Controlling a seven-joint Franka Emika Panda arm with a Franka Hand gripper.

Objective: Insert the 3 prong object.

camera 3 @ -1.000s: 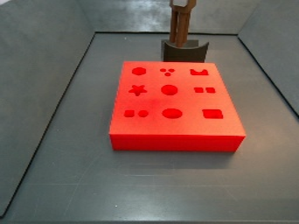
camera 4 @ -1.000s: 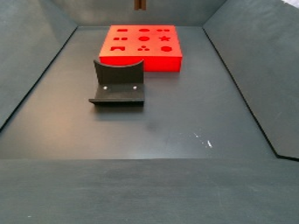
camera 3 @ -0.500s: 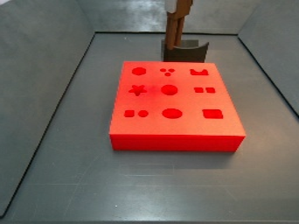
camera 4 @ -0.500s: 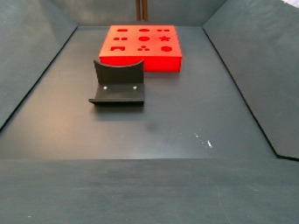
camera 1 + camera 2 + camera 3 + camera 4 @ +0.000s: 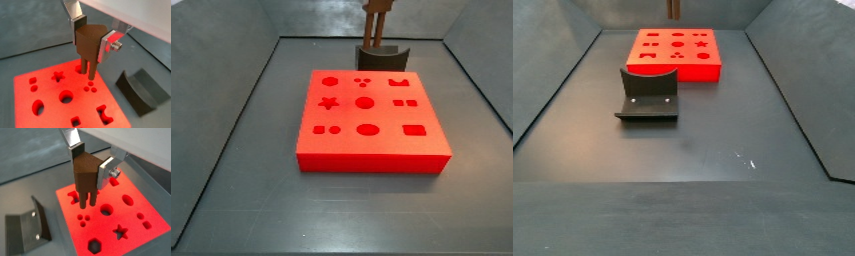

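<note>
Dark grey floor (image 5: 700, 140) with grey walls, gripper (image 5: 92, 37) clenched on 3 prong object (image 5: 88, 47) above red board (image 5: 369, 118).

tool (image 5: 93, 37) above red board (image 5: 372, 120), open floor all round, fixture (image 5: 647, 95) right next to board

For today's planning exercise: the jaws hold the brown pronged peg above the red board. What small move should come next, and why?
Probably a short sideways shift, then lower. In both wrist views the gripper holds the peg upright, jaws shut on it, prongs hanging clear of the red board. The three small round holes lie slightly off from beneath the prongs, so lining up should come before descending.
</note>
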